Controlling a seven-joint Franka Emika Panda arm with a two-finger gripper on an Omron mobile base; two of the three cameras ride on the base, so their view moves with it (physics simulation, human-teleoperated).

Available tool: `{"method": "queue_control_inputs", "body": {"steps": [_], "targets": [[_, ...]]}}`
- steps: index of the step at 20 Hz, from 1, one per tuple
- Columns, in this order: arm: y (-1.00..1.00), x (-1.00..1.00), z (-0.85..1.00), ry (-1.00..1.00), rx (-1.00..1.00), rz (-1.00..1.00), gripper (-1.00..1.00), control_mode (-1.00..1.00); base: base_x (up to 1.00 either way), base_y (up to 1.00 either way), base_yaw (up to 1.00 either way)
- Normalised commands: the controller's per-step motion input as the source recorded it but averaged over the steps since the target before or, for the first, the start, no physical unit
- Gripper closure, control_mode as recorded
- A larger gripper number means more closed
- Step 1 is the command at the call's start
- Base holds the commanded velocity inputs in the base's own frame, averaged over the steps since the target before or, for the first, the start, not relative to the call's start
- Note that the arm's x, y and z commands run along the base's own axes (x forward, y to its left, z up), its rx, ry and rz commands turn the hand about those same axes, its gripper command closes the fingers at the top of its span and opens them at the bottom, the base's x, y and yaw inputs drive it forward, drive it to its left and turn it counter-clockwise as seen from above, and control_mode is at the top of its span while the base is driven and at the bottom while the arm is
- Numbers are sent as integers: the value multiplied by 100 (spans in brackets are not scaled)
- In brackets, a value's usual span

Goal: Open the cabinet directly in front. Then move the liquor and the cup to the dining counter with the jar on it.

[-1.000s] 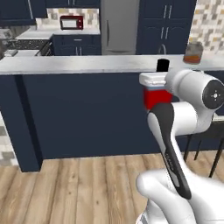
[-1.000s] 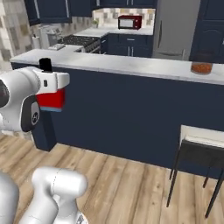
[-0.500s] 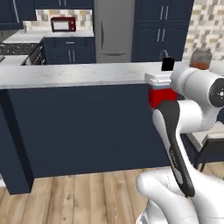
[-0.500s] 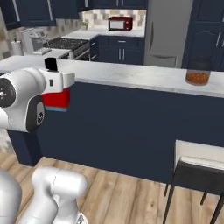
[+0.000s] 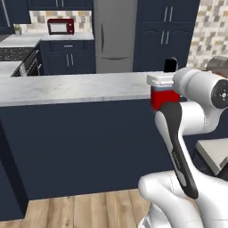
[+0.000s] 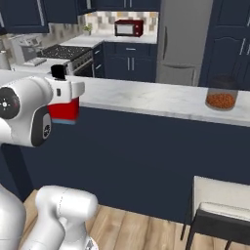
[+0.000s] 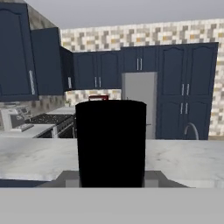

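Note:
My gripper (image 5: pixel 165 91) is shut on the liquor (image 5: pixel 161 97), a squat bottle with a red body, a black upper part and a black cap. I hold it upright at counter height, just in front of the dining counter (image 5: pixel 67 87). From the right base view, the liquor (image 6: pixel 63 110) hangs at my gripper (image 6: pixel 64 100), left of the jar (image 6: pixel 220 95) standing on the dining counter (image 6: pixel 146 97). In the hand view the liquor's black cap (image 7: pixel 111 142) rises before the marble dining counter (image 7: pixel 35 157). Part of the jar (image 5: pixel 219 62) peeks from behind my hand. The cup is out of view.
A chair (image 6: pixel 219 205) with a pale seat stands against the counter's navy base on the right, also the chair (image 5: pixel 216 151). Beyond the counter are a steel fridge (image 5: pixel 115 35), a red microwave (image 5: pixel 61 26), a stove (image 6: pixel 63 53) and navy cabinets.
The whole scene has shifted as the base drove: the dining counter and the jar now look closer and larger. The liquor stays in my gripper the same way.

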Motion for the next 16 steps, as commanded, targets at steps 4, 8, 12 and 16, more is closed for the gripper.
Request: {"method": "queue_control_inputs", "body": {"steps": [4,8,12,16], "targets": [[0,0,0,0,0,0,100,100,1,0,-1],[0,0,0,0,0,0,100,100,24,9,-11],[0,0,0,0,0,0,100,100,48,31,-21],[0,0,0,0,0,0,100,100,62,3,-4]]}}
